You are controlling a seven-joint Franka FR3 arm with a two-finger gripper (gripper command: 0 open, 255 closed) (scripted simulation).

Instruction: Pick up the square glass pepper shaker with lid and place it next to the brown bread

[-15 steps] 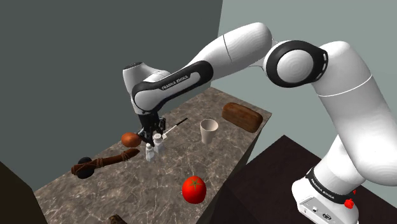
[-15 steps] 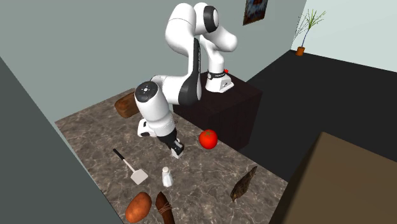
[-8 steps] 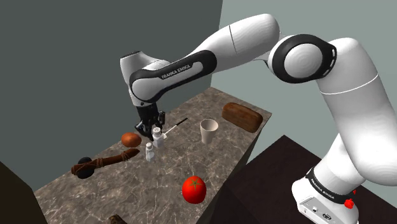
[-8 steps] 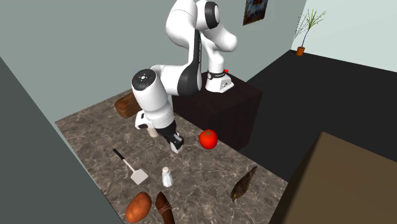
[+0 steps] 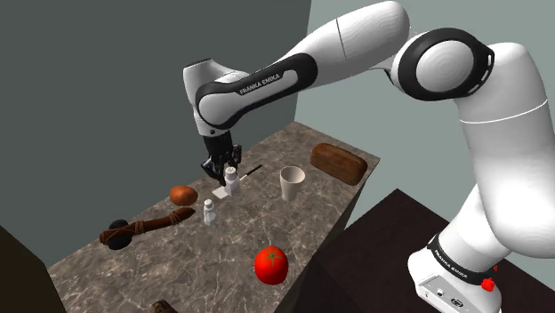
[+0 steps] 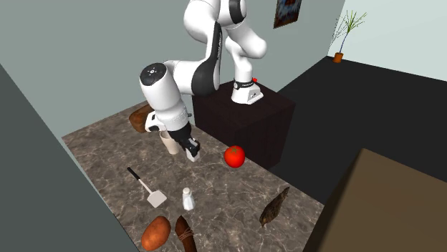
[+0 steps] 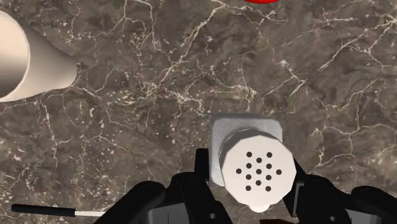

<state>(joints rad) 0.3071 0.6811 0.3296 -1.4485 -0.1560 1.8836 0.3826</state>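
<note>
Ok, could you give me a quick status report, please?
Gripper shut on the pepper shaker, held above the counter. Brown bread not yet reached. Beige cup probably in the path.

Observed: my gripper [image 5: 226,172] points down over the marble counter [image 5: 311,227], fingers clamped on the pepper shaker [image 5: 232,180], which is upright. The white blade of a spatula [image 5: 220,191] lies just beside the shaker. A second shaker [image 5: 209,212] stands on the counter near a potato [image 5: 183,195]. A cup [image 5: 292,183] stands between the gripper and the brown bread [image 5: 338,163]. A tomato [image 5: 271,265] sits near the counter's near edge.
</note>
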